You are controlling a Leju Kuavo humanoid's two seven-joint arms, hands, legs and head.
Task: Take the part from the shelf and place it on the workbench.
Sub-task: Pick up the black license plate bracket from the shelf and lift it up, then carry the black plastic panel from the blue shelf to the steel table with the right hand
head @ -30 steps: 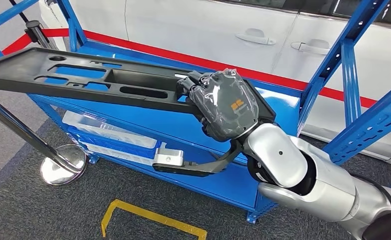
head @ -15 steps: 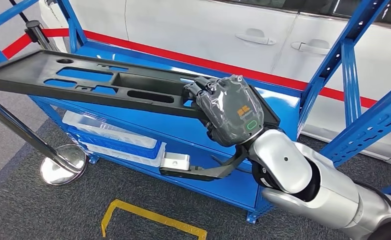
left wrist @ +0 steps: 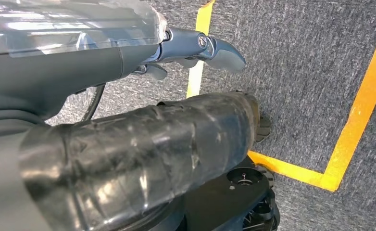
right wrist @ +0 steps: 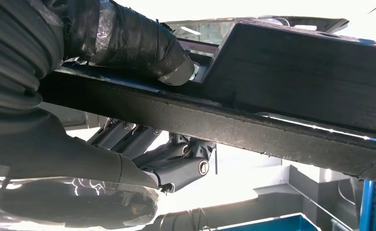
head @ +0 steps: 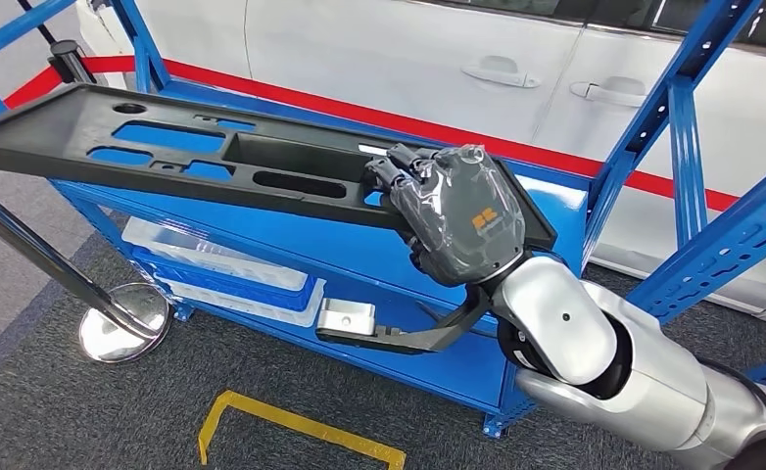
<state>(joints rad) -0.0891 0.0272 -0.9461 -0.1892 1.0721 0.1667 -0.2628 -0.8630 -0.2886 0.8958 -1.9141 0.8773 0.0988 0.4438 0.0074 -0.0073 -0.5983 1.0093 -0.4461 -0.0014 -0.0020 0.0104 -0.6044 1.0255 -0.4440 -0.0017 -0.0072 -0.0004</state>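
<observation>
Part (head: pixel 164 157), long and black, juts leftward from the right hand (head: pixel 462 211) clamping its end.

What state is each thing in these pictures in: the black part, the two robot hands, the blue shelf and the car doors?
Black part: gripped at one end, held out level over the shelf.
Right robot hand: clamped on the part's edge, thumb on one face, fingers on the other.
Left robot hand: hanging over the floor, holding nothing.
Blue shelf: upright, trays on its lower level.
Car doors: closed.
</observation>
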